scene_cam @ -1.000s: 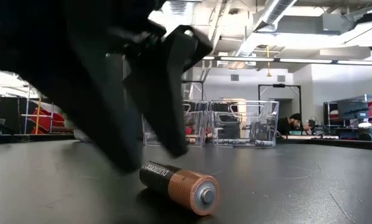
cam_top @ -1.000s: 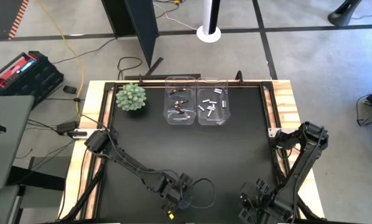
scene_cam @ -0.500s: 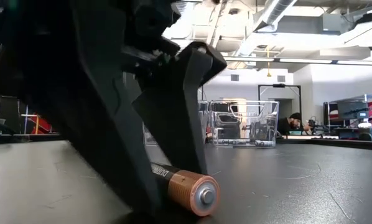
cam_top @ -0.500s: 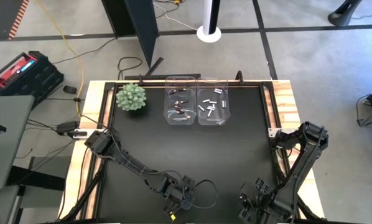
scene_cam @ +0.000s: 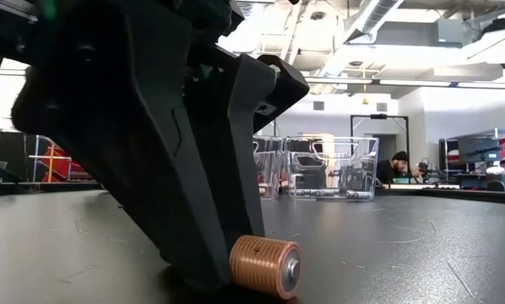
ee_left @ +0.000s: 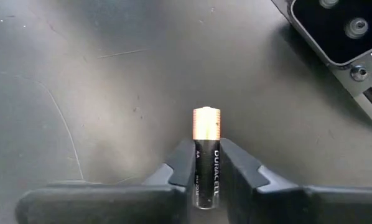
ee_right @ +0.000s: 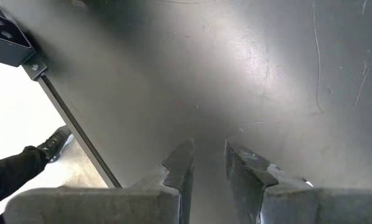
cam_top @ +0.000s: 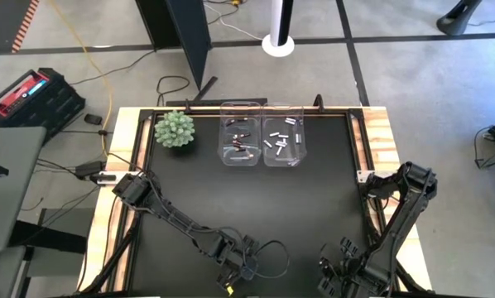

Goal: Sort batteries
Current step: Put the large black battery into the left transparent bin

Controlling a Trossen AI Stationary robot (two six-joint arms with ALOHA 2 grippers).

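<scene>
A battery (ee_left: 206,162), black with a copper end, lies on the black table near its near edge. The low view sees its copper end (scene_cam: 265,266) close up. My left gripper (ee_left: 206,152) stands over it near the table's near edge (cam_top: 231,277) and is shut on it. My right gripper (ee_right: 208,155) hangs above bare table at the near right (cam_top: 334,281), its fingers a little apart with nothing between them. Other batteries lie in two clear bins: dark ones in the left bin (cam_top: 240,134), white ones in the right bin (cam_top: 282,134). My left gripper pinches the battery's black body (ee_left: 206,180) between its two fingers (ee_left: 183,168), one on each long side. The fingers slant down toward the table's near edge and lie along the battery. The copper end (ee_left: 206,121) sticks out ahead of the fingertips. The battery lies on the table.
A green spiky plant (cam_top: 175,129) stands at the far left, beside the bins. The table's metal frame rail (ee_left: 360,81) runs close to my left gripper. Bare black mat spans the middle of the table (cam_top: 256,207).
My left gripper has sunk onto the battery and shut on its black body. The battery has turned on the table, but its copper end still faces the low camera.
</scene>
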